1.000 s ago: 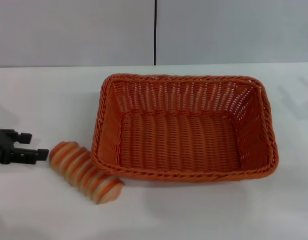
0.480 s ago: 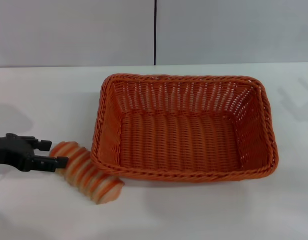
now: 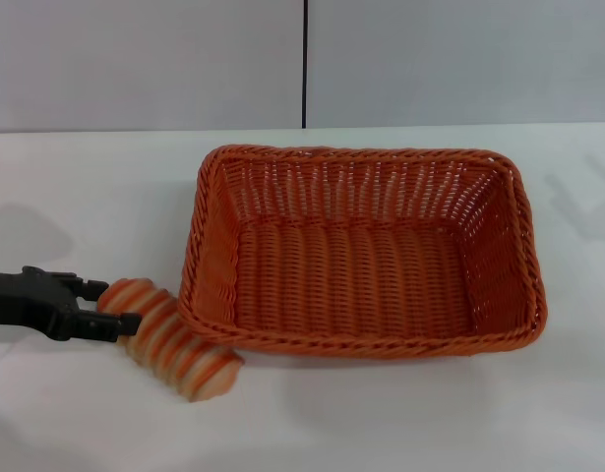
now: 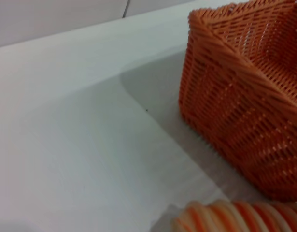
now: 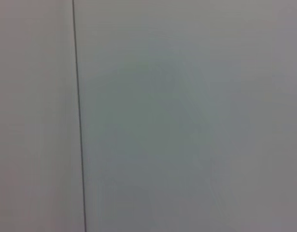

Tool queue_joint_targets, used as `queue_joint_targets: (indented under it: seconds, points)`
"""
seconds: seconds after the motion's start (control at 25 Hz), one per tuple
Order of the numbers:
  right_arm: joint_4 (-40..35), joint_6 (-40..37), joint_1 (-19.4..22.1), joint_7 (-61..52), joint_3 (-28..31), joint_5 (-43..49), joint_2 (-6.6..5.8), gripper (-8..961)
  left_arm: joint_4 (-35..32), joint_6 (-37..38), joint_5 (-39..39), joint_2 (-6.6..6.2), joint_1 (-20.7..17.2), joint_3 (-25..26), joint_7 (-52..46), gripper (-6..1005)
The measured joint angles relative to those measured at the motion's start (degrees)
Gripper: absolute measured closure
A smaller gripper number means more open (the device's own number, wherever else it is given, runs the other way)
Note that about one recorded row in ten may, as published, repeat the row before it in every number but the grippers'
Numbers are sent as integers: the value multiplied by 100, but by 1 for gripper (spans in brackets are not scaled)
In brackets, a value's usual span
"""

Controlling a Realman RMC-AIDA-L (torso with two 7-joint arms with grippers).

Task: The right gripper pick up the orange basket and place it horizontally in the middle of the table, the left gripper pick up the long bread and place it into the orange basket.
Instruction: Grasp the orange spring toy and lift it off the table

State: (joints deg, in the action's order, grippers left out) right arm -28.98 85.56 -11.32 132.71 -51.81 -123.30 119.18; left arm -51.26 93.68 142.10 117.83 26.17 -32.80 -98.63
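The orange basket [image 3: 361, 344] lies lengthwise across the middle of the white table, empty; one of its corners shows at the right of the left wrist view [image 4: 245, 96]. The long bread [image 3: 174, 344], striped orange and cream, lies at an angle on the table against the basket's front left corner, and its ribbed edge shows in the left wrist view [image 4: 235, 217]. My left gripper [image 3: 110, 305] reaches in from the left, low over the table. It is open, with one black finger on each side of the bread's left end. The right gripper is out of view.
The white table [image 3: 400, 423] runs back to a grey wall with a dark vertical seam [image 3: 304, 64]. The right wrist view shows only that wall and its dark seam [image 5: 79, 145].
My left gripper has slid right along the table, from just short of the bread to having its fingers around the bread's left end. Basket and bread have stayed put.
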Motion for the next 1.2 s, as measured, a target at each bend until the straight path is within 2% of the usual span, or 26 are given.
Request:
queue_joint_targets:
  seconds: [0.44,1.2]
  points:
    - [35,-11,-2,0,22,8,0,279,60,-131,10,-6,-17,-104,-22,326]
    - [94,-29,-2,70,30,-14,-9,279,9,75,15,-17,24,-92,-145,494]
